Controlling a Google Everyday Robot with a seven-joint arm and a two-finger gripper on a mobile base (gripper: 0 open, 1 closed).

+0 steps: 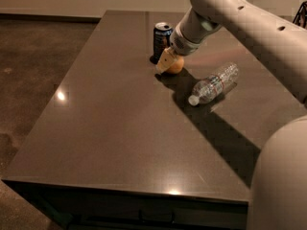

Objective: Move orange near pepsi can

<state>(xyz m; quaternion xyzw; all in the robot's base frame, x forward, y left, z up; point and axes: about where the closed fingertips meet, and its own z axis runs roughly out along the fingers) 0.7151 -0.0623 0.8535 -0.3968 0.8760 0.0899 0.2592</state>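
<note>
Orange (178, 67) was at the open gripper (170, 65), low at tabletop (120, 128), just beside pepsi can (162, 36) on its right. Water bottle (213, 84) lay farther right of can.

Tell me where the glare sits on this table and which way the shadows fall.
Camera view: dim light; two small glare spots on the table, one at the left, one by the front edge; the dark shadow of the arm runs toward the lower right, past the water bottle; the end effector is at the orange, right beside the pepsi can.
</note>
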